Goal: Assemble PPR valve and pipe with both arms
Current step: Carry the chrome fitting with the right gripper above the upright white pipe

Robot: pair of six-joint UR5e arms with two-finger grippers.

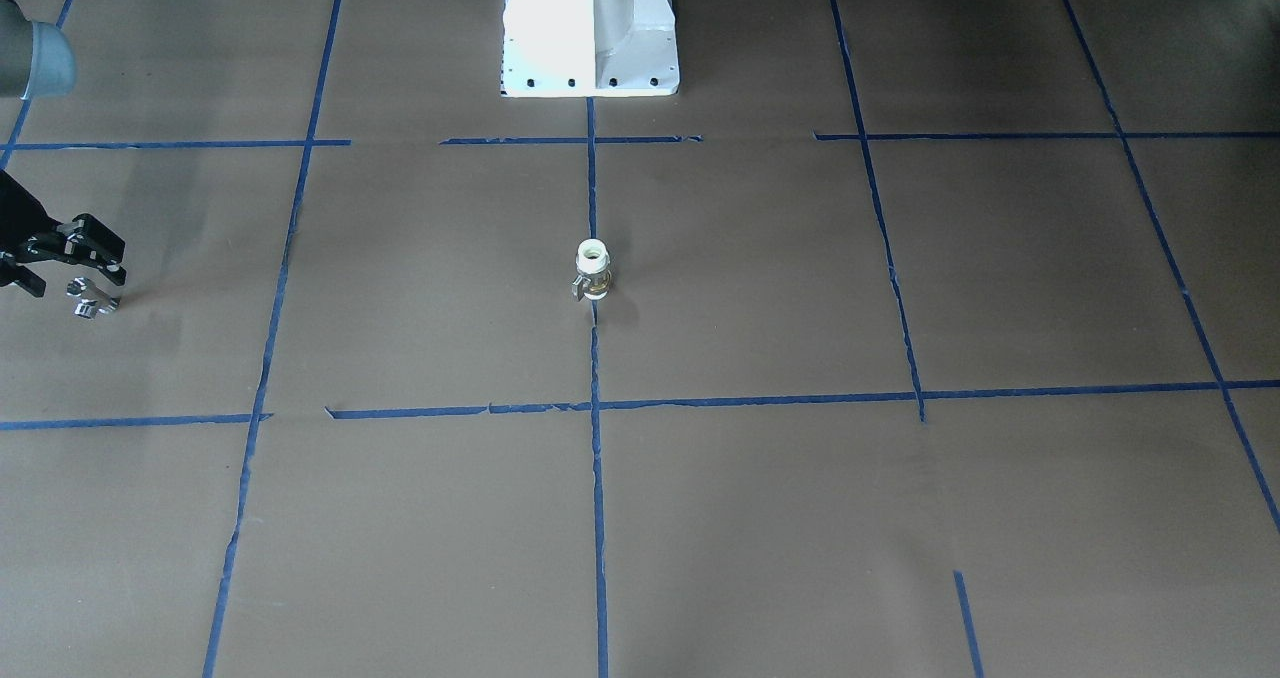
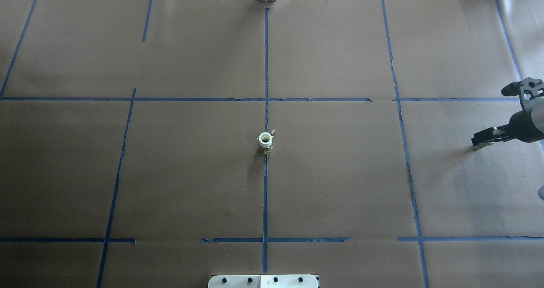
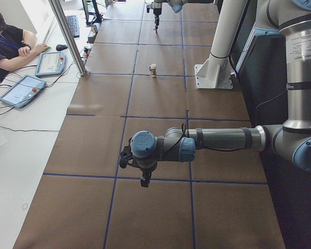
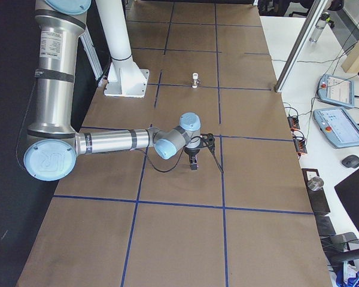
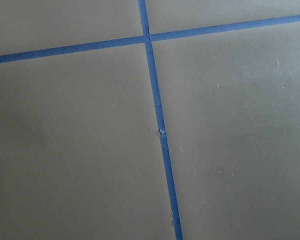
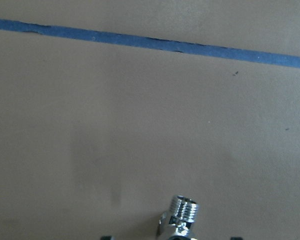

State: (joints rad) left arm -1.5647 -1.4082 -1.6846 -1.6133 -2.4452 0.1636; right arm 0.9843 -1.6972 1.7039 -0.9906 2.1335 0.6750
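The pipe (image 1: 593,270) stands upright at the table's middle on a blue tape line, white open end up; it also shows in the overhead view (image 2: 265,142). The PPR valve (image 1: 88,298), a small chrome fitting, lies on the paper at the table's right end. My right gripper (image 1: 70,270) is open and low over the valve. In the right wrist view the valve (image 6: 182,219) lies between the jaws at the bottom edge. My left gripper (image 3: 144,180) hangs over bare paper at the table's left end, and I cannot tell if it is open or shut.
The white robot pedestal (image 1: 590,28) stands behind the pipe. Blue tape lines grid the brown paper. An operator (image 3: 5,41) sits at a side table with teach pendants (image 3: 20,89). An aluminium post (image 3: 67,36) rises at the table's far edge.
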